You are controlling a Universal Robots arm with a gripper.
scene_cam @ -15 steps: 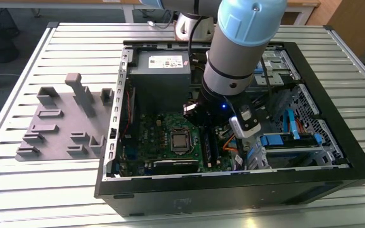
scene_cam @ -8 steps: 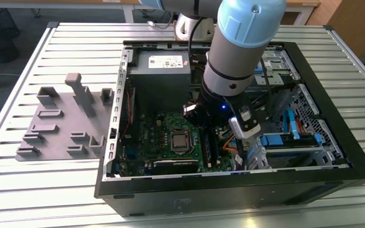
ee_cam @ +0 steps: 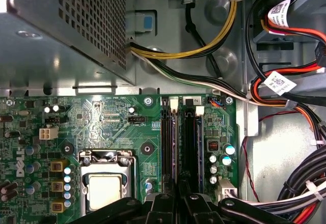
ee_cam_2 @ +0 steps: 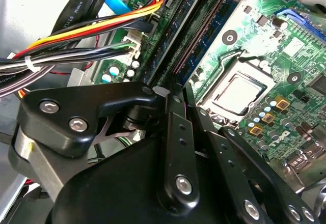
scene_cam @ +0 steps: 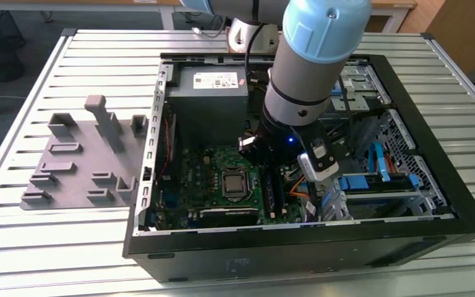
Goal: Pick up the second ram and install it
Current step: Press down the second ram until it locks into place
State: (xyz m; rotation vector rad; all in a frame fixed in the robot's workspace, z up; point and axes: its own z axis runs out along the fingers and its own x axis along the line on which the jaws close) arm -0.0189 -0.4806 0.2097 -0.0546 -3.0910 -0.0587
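My gripper (scene_cam: 264, 164) reaches down inside the open computer case (scene_cam: 303, 241), low over the green motherboard (scene_cam: 208, 179). In both wrist views its black fingers (ee_cam: 165, 203) stand pressed close together, leaving a thin slit, and the gripper (ee_cam: 177, 197) (ee_cam_2: 170, 89) points at the two long black memory slots beside the processor socket (ee_cam: 104, 188). The slot nearer the socket (ee_cam: 169, 142) (ee_cam_2: 201, 35) shows its row of contacts. The other slot (ee_cam: 192, 142) looks dark. The second ram is hidden; I cannot make it out between the fingers.
A grey fixture block (scene_cam: 81, 161) with upright posts lies on the slatted table to the exterior view's left of the case. The metal power supply (scene_cam: 208, 93) (ee_cam: 66, 25) sits past the slots. Bundled cables (ee_cam: 285, 96) (ee_cam_2: 86, 35) crowd the side away from the socket.
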